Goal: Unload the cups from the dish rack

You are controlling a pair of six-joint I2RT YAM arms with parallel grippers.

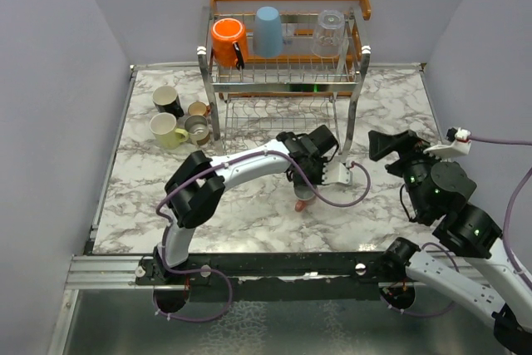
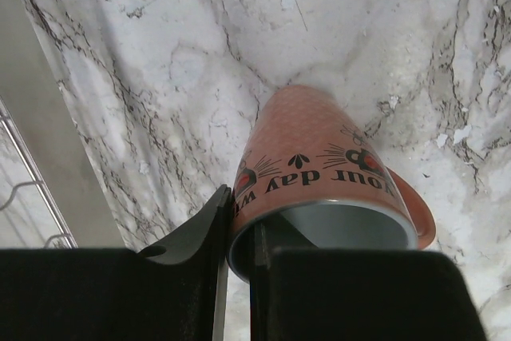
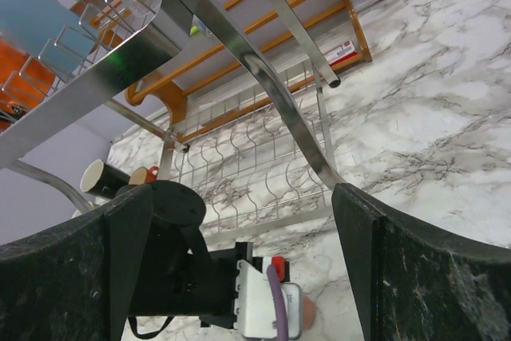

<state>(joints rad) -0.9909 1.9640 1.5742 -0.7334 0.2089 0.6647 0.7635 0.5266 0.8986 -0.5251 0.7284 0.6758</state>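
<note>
My left claw [image 2: 239,239] is pinching the rim of the pink mug [image 2: 319,161] at the bottom centre of its wrist view, one finger outside the wall and one inside. The mug's base points at the marble table [image 2: 160,77]; I cannot tell whether it touches. My right claw [image 1: 384,145] is spread wide, right of centre in the top view, gripping nothing.

The dish rack [image 1: 283,81] stands at top centre, its upper tier holding an orange mug [image 1: 225,39], a light blue cup [image 1: 267,31] and a clear glass [image 1: 328,32]. Left of the rack on the table stand a black mug [image 1: 168,100], a pale yellow mug [image 1: 166,129], a tan cup [image 1: 198,109] and a grey cup [image 1: 197,129].
</note>
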